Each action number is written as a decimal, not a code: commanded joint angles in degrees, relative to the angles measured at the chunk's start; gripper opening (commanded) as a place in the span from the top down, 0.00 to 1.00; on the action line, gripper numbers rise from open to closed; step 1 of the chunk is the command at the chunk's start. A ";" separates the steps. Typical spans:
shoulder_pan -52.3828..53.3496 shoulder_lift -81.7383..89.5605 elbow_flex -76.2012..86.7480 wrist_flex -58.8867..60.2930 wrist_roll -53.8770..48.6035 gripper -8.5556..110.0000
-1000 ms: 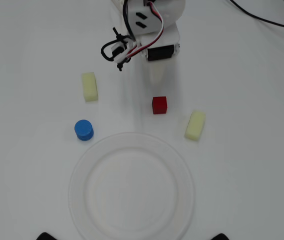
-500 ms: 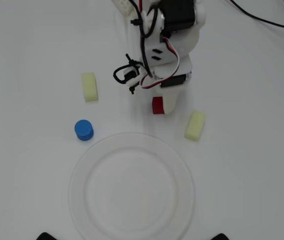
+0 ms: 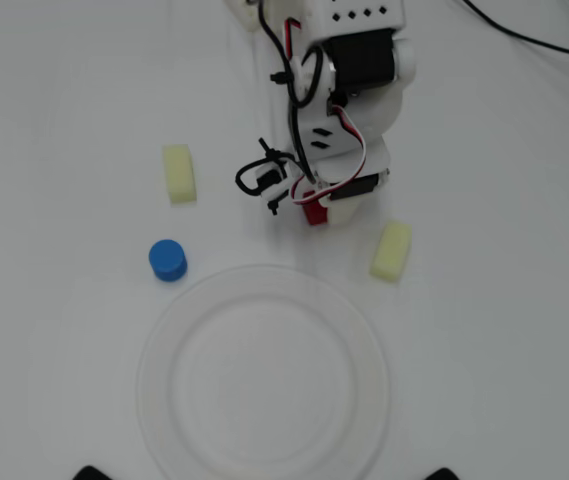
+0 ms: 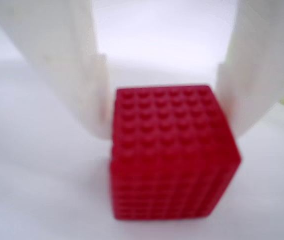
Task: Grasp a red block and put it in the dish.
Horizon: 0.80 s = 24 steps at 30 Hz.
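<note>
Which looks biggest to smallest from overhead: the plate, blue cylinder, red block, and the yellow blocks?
1. Plate
2. Yellow blocks, alike
3. Blue cylinder
Red block: mostly hidden under the gripper, so unranked.

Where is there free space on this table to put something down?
The dish is empty. Bare table lies left of the blue cylinder and one yellow block, and right of the other yellow block. It is crowded around the gripper and red block.
</note>
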 commanded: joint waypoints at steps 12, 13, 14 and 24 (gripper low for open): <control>3.60 12.04 -2.11 -1.14 -8.17 0.93; 4.39 13.89 -2.11 -2.29 -9.32 0.93; 5.19 15.56 -2.02 -3.60 -10.63 0.93; 9.67 10.99 -11.43 -22.50 -21.97 0.93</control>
